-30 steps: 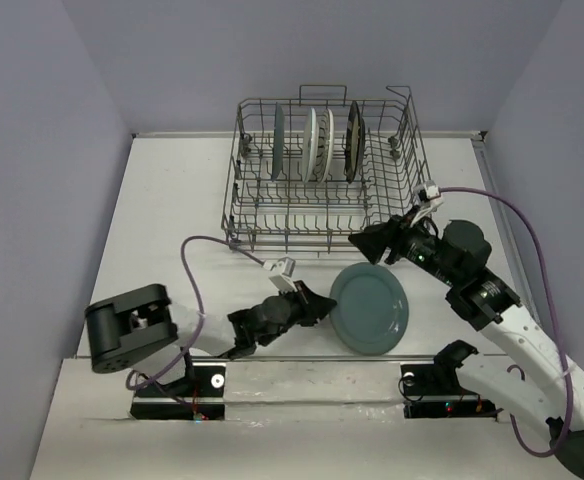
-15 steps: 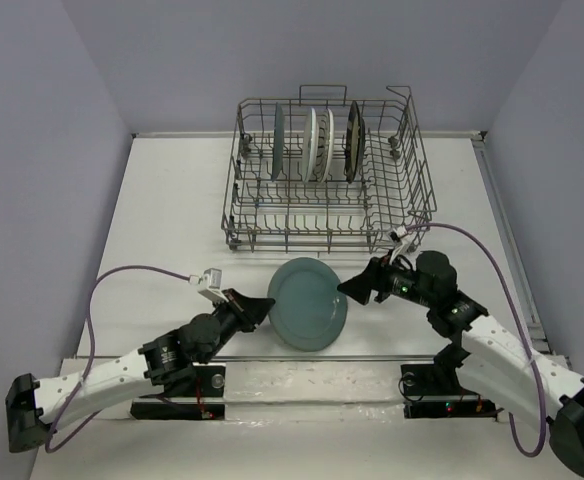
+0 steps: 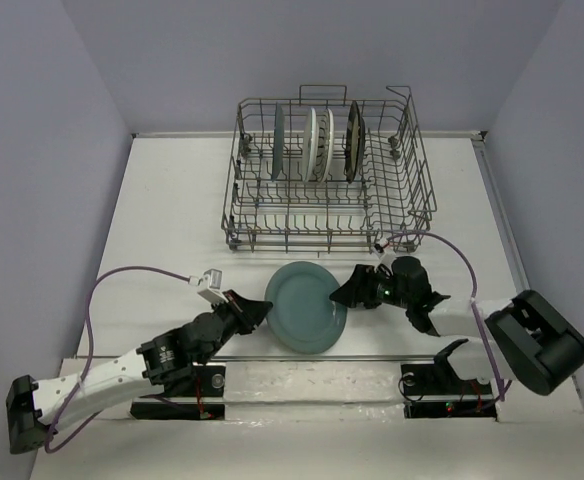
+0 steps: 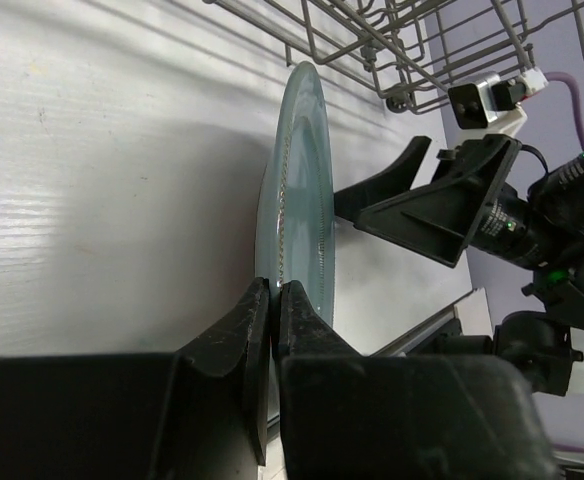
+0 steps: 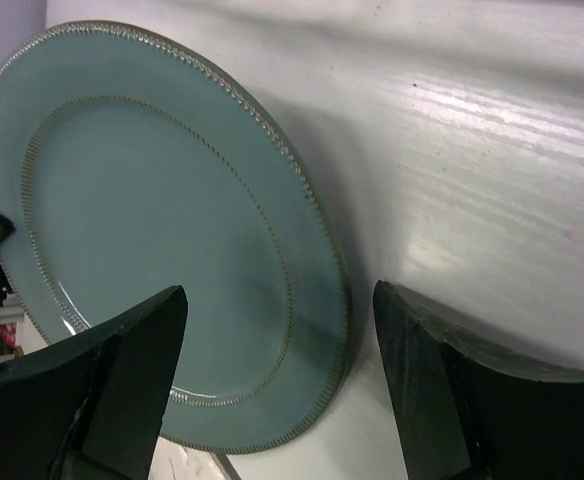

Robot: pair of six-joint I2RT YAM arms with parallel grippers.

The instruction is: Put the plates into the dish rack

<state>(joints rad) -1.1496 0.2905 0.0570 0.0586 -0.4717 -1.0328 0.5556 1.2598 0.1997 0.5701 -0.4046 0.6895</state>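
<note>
Teal-grey plate (image 4: 297, 200), rim pinched in left tool (image 4: 275, 290)

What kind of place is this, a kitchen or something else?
Most likely a robot test cell, not a kitchen: plain lavender walls box in a white table, the left arm and right arm are bolted at its near edge, with a dish rack and teal plate as props.
</note>
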